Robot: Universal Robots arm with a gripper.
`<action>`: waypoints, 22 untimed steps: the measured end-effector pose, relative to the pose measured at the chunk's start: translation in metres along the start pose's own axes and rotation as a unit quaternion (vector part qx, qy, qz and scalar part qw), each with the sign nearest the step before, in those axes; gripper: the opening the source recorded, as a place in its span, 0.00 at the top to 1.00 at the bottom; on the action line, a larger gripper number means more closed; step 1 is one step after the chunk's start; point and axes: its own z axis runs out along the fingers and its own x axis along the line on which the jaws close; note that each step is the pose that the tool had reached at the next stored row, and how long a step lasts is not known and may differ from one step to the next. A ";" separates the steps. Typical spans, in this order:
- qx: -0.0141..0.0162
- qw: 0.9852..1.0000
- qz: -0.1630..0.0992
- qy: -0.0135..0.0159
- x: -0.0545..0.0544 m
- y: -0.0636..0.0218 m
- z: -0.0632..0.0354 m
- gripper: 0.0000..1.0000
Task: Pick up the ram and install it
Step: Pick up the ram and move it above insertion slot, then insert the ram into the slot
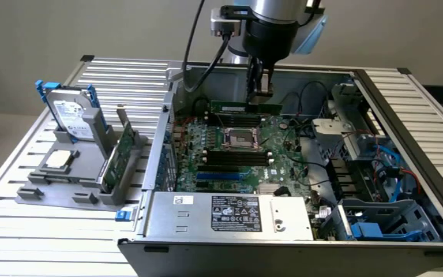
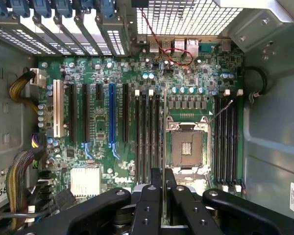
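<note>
Motherboard (image 1: 279, 164) below | claw (image 1: 262, 91) clamps ram (image 1: 233, 107) | wrist view: ram edge-on

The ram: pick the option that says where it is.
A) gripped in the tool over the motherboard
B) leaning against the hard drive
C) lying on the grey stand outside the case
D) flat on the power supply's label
A: the tool is clamped on the ram, which hangs on edge over the motherboard, clear of the stand and the power supply.
</note>
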 end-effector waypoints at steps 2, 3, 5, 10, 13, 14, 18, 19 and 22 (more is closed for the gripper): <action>0.000 1.000 0.000 0.000 0.000 -0.0001 0.0000 0.86; 0.000 1.000 0.000 0.000 0.000 -0.0001 0.0000 0.86; 0.000 1.000 0.000 0.000 0.000 -0.0002 0.0001 0.86; 0.000 1.000 0.000 0.000 0.000 -0.0001 0.0001 0.86; 0.000 1.000 0.000 0.000 0.000 -0.0002 0.0001 0.86; 0.000 1.000 0.000 0.000 0.000 -0.0002 0.0001 0.86; 0.000 1.000 0.000 0.000 0.000 -0.0004 0.0046 0.86; 0.000 1.000 0.000 0.000 0.000 -0.0005 0.0064 0.86; 0.000 1.000 0.000 0.000 0.003 -0.0010 0.0117 0.86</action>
